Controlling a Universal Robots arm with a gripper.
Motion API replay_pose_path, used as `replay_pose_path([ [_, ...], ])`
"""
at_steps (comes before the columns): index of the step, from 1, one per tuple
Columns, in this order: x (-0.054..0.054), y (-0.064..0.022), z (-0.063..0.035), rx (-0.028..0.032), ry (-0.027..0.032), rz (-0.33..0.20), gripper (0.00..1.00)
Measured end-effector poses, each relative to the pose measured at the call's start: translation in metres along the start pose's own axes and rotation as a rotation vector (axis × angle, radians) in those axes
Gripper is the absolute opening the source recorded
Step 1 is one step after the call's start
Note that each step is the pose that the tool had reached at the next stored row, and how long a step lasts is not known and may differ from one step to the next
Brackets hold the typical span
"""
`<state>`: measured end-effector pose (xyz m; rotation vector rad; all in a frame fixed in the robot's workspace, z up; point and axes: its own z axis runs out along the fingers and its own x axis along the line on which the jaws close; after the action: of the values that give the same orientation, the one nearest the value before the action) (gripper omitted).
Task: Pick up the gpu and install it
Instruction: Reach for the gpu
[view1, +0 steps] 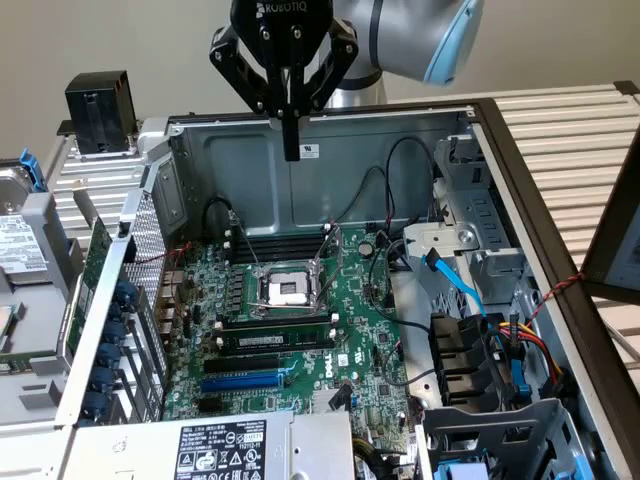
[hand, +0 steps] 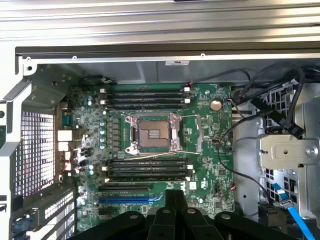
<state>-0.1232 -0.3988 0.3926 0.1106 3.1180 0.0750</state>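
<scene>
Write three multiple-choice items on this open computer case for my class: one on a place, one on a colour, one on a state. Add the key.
1. Where is the gripper?
A. Inside the drive cage
B. Resting on the power supply
C. Above the open computer case, clear of the motherboard

2. What colour is the one expansion slot that is not black?
A. Blue
B. Red
C. Yellow

3. In what state is the CPU socket?
A. Covered by a fan cooler
B. Bare, with no cooler on it
C. Wrapped in cables

Key:
1 C: the exterior view shows it hanging over the case, touching nothing.
2 A: both views show one blue slot among black ones.
3 B: its metal frame and centre lie open to view.
</scene>
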Motion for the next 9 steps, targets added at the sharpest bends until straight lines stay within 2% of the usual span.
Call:
replay_pose_path([
  [9,0.036,-0.0026,-0.0008,0.0,-0.0009,0.0,0.11],
])
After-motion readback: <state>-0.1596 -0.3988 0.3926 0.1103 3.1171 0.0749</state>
